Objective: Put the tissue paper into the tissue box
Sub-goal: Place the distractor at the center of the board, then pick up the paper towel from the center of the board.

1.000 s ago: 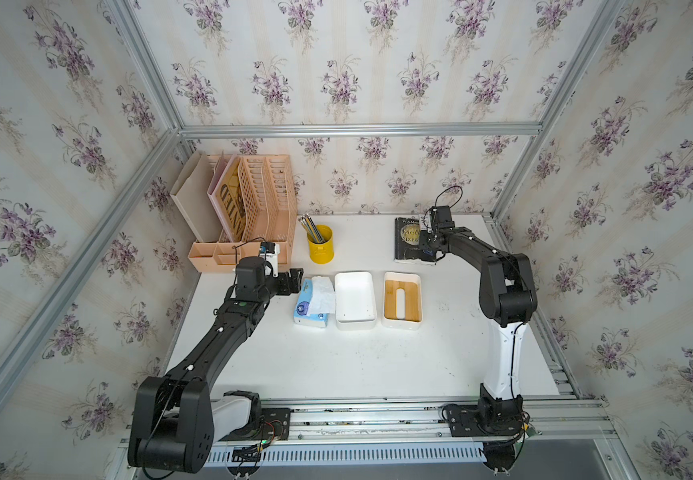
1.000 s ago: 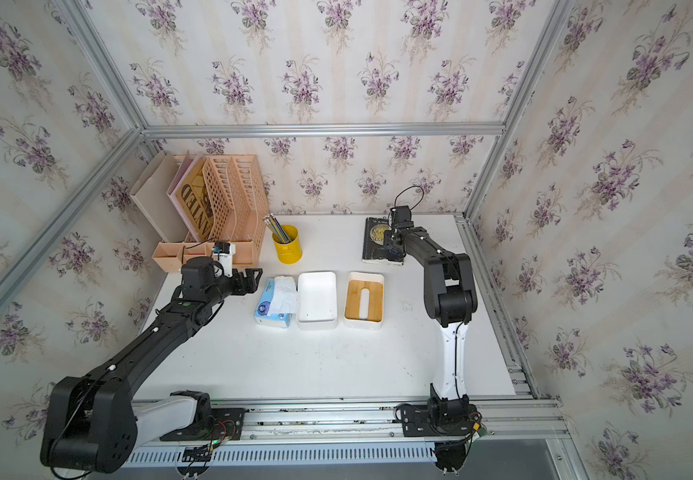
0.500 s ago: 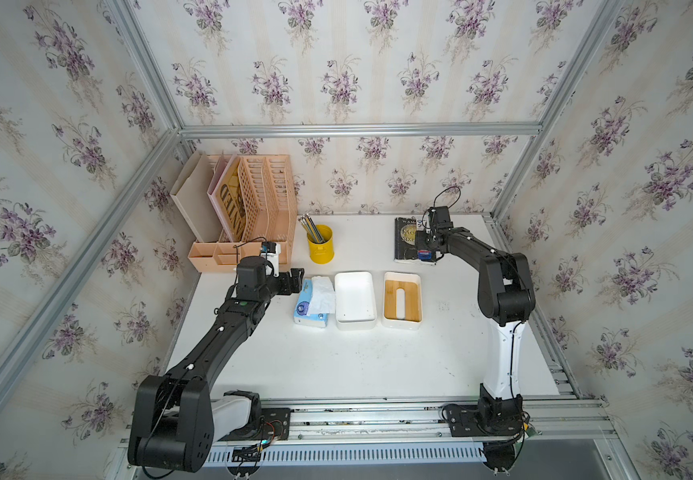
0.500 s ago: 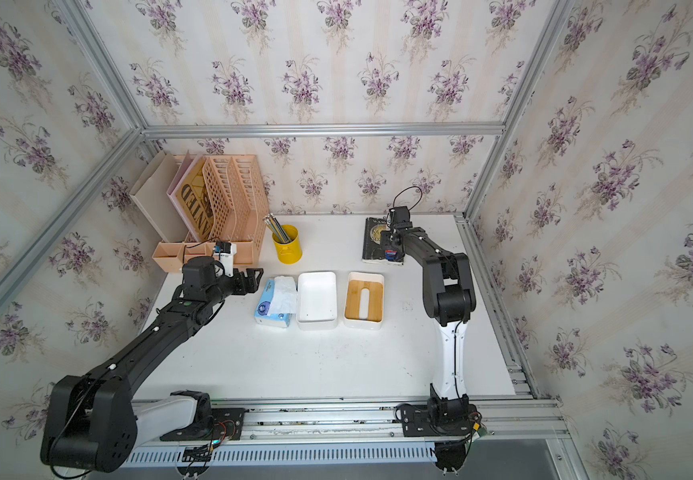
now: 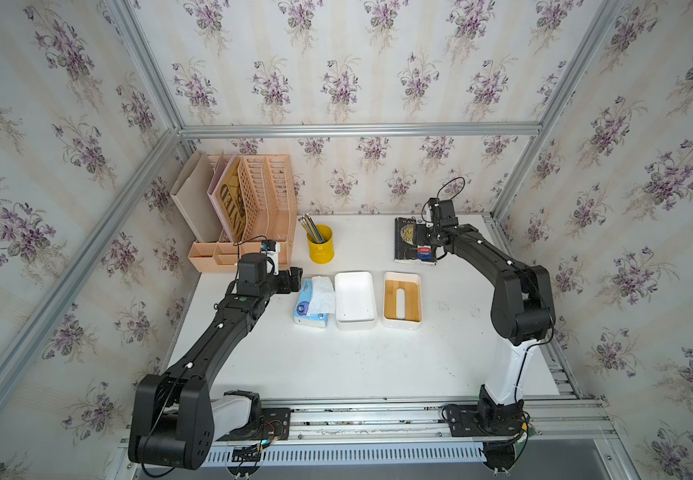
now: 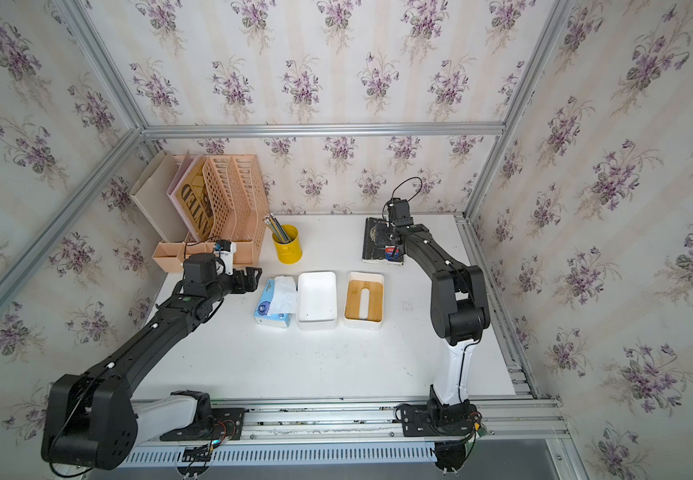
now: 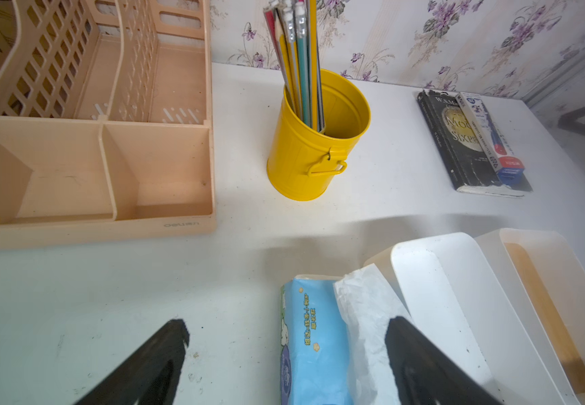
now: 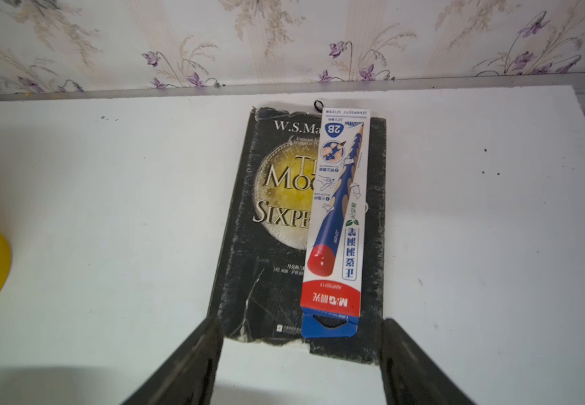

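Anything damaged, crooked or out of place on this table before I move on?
The black book near the back wall has a scuffed, torn cover with frayed edges. The pencil packet lies slightly crooked on top of it, its blue end flap open. A crumpled tissue hangs out of the tissue pack. Nothing is spilled.

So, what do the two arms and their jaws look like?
The left arm and the right arm are black, with small white dots on the links and a white lowest segment. The left one has a green dot and a white-and-blue module near the wrist; the right one carries a thin black cable loop there. The jaws are black and taper to the tips.
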Tool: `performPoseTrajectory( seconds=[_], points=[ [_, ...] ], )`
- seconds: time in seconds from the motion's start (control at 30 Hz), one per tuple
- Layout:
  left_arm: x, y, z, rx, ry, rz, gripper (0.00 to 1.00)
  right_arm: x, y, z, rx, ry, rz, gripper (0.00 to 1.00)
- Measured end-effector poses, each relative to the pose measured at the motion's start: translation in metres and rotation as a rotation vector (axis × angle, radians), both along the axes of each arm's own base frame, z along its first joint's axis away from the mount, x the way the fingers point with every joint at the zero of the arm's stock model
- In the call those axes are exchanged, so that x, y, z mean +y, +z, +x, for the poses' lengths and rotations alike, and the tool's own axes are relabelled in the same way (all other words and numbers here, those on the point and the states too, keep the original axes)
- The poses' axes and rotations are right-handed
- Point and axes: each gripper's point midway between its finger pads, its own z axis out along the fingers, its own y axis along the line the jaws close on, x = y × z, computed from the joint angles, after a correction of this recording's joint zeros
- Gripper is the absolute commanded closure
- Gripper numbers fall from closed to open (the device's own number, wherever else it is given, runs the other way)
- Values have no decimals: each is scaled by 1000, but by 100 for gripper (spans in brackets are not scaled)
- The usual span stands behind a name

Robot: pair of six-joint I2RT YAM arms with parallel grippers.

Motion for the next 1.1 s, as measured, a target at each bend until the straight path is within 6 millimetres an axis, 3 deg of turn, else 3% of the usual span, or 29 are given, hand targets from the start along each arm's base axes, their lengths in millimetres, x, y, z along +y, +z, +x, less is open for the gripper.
performPoseTrajectory(
  seconds=[0.27,0.43,0.67,0.93,1.1],
  points=[
    [10,8,-21,150,28,45,8,35,44,-42,-57,89,21,33],
    [8,1,-42,255,8,43,10,66,53,-70,-39,180,40,35],
    [0,-13,-59,359,-34,18,11,79,59,-105,-3,235,92,36],
    [-3,-46,-52,460,-62,-12,26,91,79,-137,10,315,200,37],
    [-14,-58,-36,484,-100,-54,30,97,84,-152,33,350,249,38]
  ],
)
